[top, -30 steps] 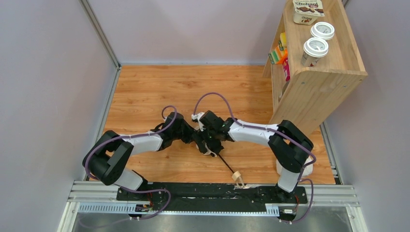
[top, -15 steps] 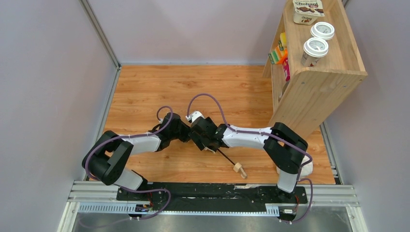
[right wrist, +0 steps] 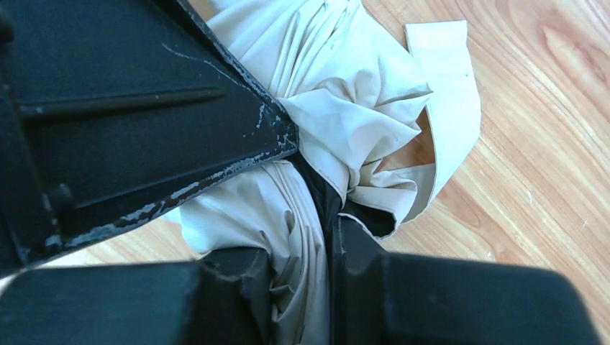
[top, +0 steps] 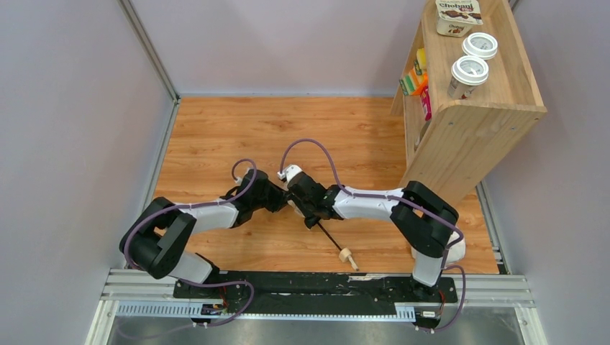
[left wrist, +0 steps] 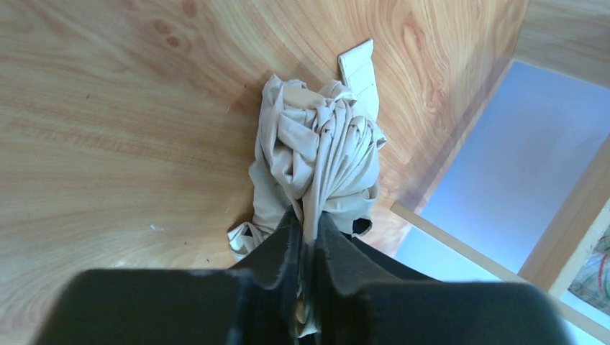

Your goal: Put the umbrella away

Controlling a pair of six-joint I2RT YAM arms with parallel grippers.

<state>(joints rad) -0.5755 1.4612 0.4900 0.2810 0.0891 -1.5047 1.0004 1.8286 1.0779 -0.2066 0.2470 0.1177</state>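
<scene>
**A:** How far open is the left pincer (left wrist: 306, 215)?

**B:** Only a slit. Its black fingers (left wrist: 277, 248) pinch a twisted fold of the umbrella (left wrist: 316, 151), gripping the cream cloth.

**A:** And the right pincer (right wrist: 302, 230)?

**B:** It is closed almost as far, with gathered cloth squeezed in the narrow gap between its two fingers. The scuffed black body of the other pincer crowds in just beside it.

**A:** How are the arms posed?

**B:** The left arm (top: 208, 213) and the right arm (top: 367, 203) both stretch low over the surface (top: 216, 129). They reach inward from their bases, and the pincers meet tip to tip near the middle.

**A:** Where does the umbrella lie?

**B:** Its canopy is bunched under that meeting point, roughly midway between the left and right edges. The thin dark shaft (top: 329, 237) runs from there toward the near edge. It ends in a small pale wooden knob (top: 347, 256) lying on the surface close to that edge.

**A:** What about textures?

**B:** The cloth is soft, matte and heavily creased, with a flat strap tab (left wrist: 358, 68) lying on the boards. The surface is light wood with visible grain. A wooden shelf unit (top: 467, 136) stands at the far right corner.
</scene>
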